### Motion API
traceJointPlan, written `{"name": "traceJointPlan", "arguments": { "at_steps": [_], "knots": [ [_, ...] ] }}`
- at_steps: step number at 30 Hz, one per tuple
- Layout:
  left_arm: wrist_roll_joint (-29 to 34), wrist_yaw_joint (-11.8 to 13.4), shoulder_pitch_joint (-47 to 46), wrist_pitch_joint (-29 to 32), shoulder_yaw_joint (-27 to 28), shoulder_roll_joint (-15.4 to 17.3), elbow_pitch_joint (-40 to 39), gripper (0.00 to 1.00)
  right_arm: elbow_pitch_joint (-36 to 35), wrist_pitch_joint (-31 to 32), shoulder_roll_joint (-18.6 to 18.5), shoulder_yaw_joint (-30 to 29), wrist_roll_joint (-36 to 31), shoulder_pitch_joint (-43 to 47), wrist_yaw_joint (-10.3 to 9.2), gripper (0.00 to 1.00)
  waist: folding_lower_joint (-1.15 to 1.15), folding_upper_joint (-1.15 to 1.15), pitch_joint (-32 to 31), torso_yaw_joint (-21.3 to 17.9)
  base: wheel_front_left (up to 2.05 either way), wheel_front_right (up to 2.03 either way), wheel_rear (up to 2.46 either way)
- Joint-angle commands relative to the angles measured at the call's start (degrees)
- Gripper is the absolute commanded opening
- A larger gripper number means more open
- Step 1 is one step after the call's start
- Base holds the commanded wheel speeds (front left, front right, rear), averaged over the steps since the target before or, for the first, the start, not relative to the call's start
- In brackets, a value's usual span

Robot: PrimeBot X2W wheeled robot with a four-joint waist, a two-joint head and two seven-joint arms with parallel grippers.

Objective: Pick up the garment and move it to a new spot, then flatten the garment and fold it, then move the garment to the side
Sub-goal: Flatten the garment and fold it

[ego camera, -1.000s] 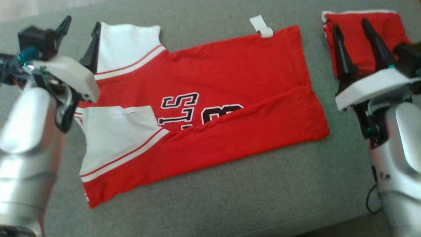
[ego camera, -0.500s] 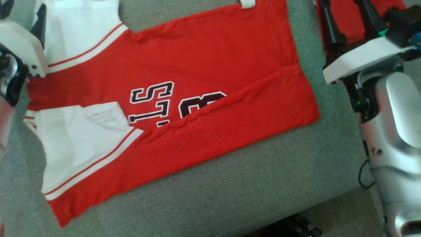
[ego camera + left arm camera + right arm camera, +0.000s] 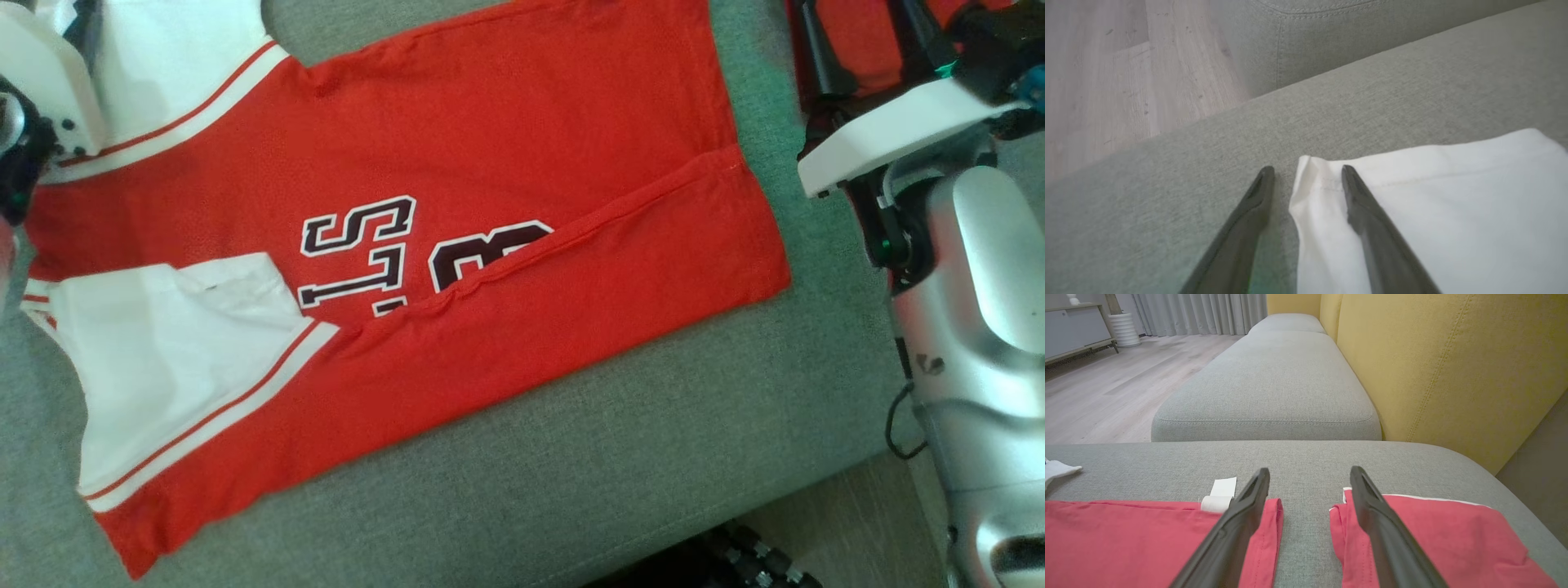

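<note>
Left wrist view: the left gripper [image 3: 1307, 169] is seen spread and empty, with the white sleeve corner of the garment [image 3: 1453, 212] lying between its tips. The right gripper [image 3: 1309, 469], likewise spread and empty, is held above bare sofa [image 3: 1274, 388], with the garment's red hem under its left finger.

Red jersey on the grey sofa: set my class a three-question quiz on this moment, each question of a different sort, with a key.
1. True or false: the red jersey lies spread on the grey cushion, its near long edge folded over part of the lettering.
2. The left gripper is: A) shut on the white sleeve; B) open, one finger over the sleeve's corner and one over bare cushion; C) shut on the jersey's hem.
3. Complete: the right gripper is open above the gap between the jersey's hem and a ____.
Key: 1 true. 2 B. 3 second, folded red garment.
</note>
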Motion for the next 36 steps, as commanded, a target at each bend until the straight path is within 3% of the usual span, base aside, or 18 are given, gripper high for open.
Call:
{"name": "traceJointPlan", "arguments": {
  "at_steps": [1,9,20,30,36],
  "knots": [
    [-1.02,0.10,0.02,1.27,0.09,1.90,-0.45,0.00,-1.51,-0.66,-0.42,0.55,-0.36,-1.54,0.21,1.00,0.00,0.00,-0.25,0.16,0.00,0.00,0.00],
    [-4.28,0.10,0.08,-5.43,-2.00,1.18,-2.70,0.00,0.18,1.28,-2.75,1.54,0.91,-1.58,0.21,1.00,0.00,0.00,-3.35,3.07,0.00,0.00,0.00],
    [-4.55,0.10,1.97,-17.31,-7.14,-1.35,-11.51,0.00,7.44,7.74,-9.40,4.67,6.67,-1.49,0.21,1.00,0.00,0.00,-8.48,11.85,0.00,0.00,0.00],
    [-5.65,0.42,6.34,-18.11,-9.86,-1.57,-23.47,0.00,17.60,11.08,-13.96,6.40,10.60,-5.04,0.21,1.00,0.00,0.00,-8.12,19.57,0.00,0.00,0.00],
    [-5.31,1.36,7.16,-16.84,-10.93,-1.81,-29.02,0.00,22.65,12.51,-15.72,7.95,11.15,-7.28,0.21,1.00,0.00,0.00,-6.78,22.13,0.00,0.00,0.00]
  ]
}}
